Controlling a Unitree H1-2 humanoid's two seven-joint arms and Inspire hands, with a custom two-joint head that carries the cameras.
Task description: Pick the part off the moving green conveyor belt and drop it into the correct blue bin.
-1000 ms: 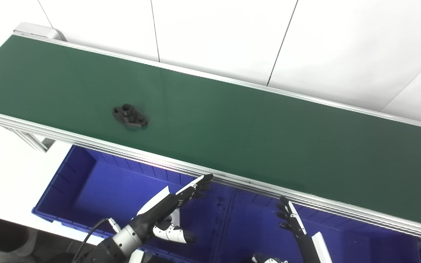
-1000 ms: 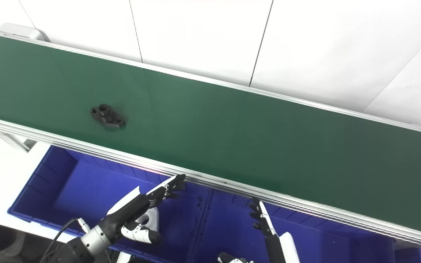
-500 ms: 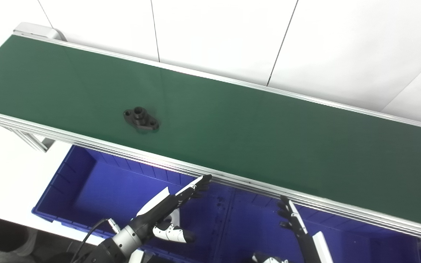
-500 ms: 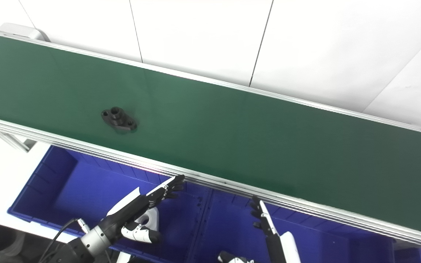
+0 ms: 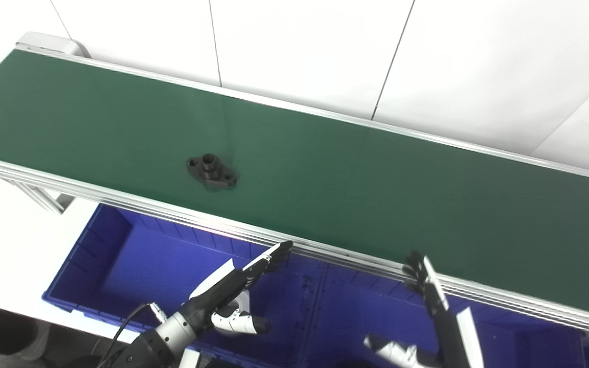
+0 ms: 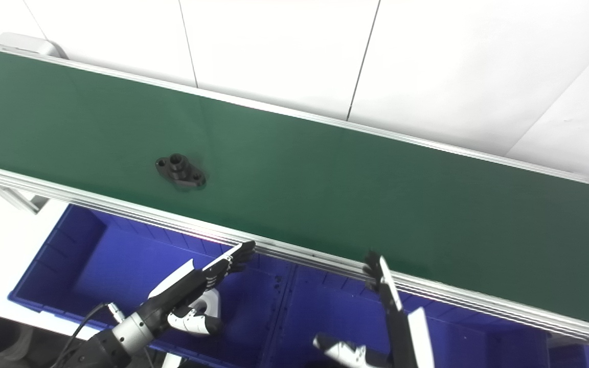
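Left eye view: one black part carried rightward along green conveyor belt since earlier frame; right hand raised to belt edge. Two hands, left hand included, spread, empty, above blue bin.

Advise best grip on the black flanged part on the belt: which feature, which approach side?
Probably pinch the raised central boss of the black part from above. It lies flat on the green belt, its thin flange with a hole at each end offering little edge to catch. Left hand and right hand, both open, wait at the near rail.
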